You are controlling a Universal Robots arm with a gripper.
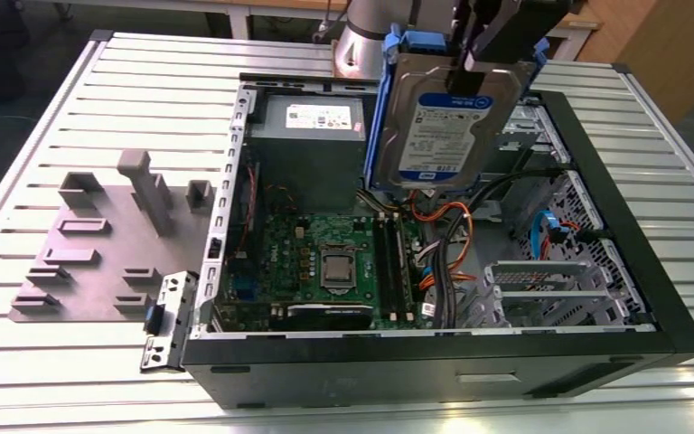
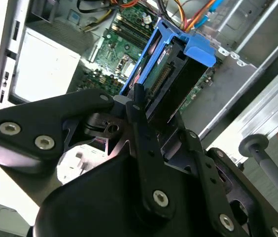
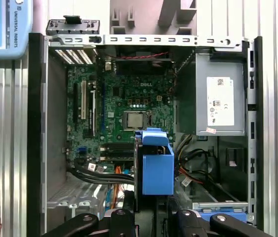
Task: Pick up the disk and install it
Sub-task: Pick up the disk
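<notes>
Held the hard disk [image 1: 450, 136] clamped between the gripper's [image 1: 490, 77] jaws, the open computer case [image 1: 444, 371] below them: lifted, not yet installed.

Place: robotics lab or workshop
Surface: ribbed silver aluminium-profile surface [image 1: 46, 380]
Centre: opened black metal desktop computer case [image 1: 444, 371]
Exterior view's left edge: grey flat fixture plate with upright blocks [image 1: 88, 271]

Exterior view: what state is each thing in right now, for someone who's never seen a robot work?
disk: held upright on edge above the open case, not yet installed.
gripper: shut on the disk's upper end.
computer case: lying on its side, side panel off, interior exposed.
processor: bare, no cooler over it.
</notes>
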